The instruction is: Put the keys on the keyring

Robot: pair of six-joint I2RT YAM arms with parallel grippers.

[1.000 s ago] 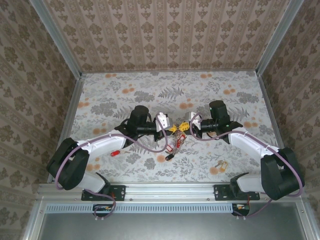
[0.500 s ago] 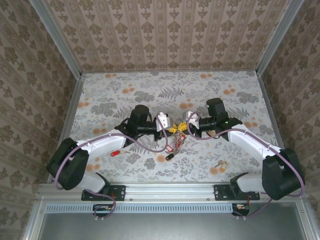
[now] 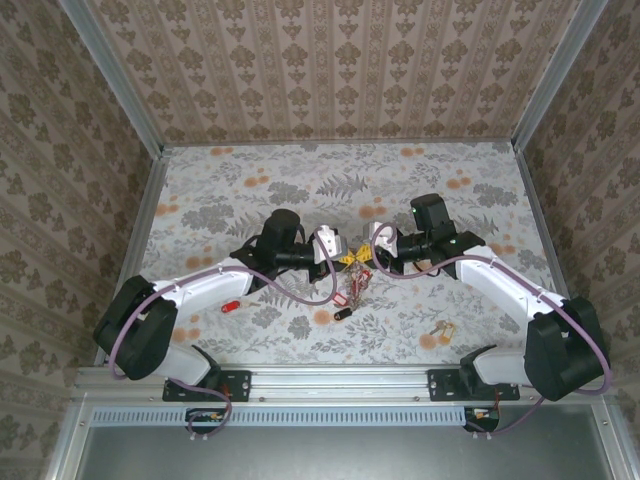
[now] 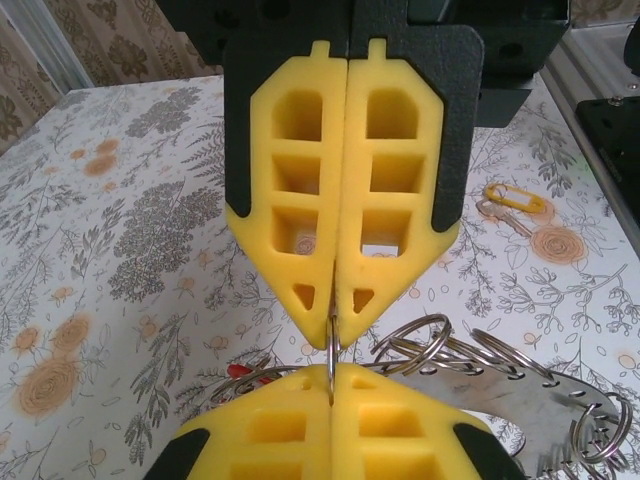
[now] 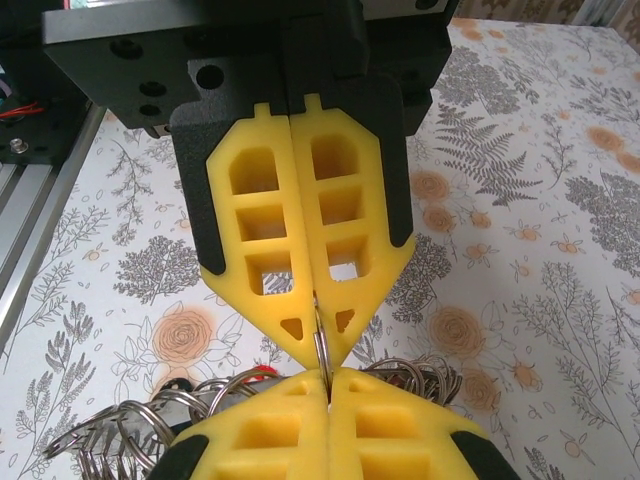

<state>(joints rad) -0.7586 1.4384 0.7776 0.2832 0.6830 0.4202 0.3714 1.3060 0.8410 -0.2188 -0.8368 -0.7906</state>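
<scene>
Left end effector (image 3: 346, 259) and right end effector (image 3: 363, 256) meet tip to tip mid-surface, both clenched on one thin silver wire loop (image 4: 330, 347) (yellow pads (image 4: 395, 145) squeezed together). Flat grey metal keyring (image 4: 520, 390) and red-headed keys (image 3: 345, 293) bunch right beside them, on the near side

Grey keyring (image 4: 505, 385) and red keys (image 3: 352, 288), one central bunch.

The left arm (image 3: 195, 290) and right arm (image 3: 500, 280) had white links, black joints and purple cables (image 3: 300, 297); their fingers (image 5: 260, 220) were yellow, with square hollows.
</scene>
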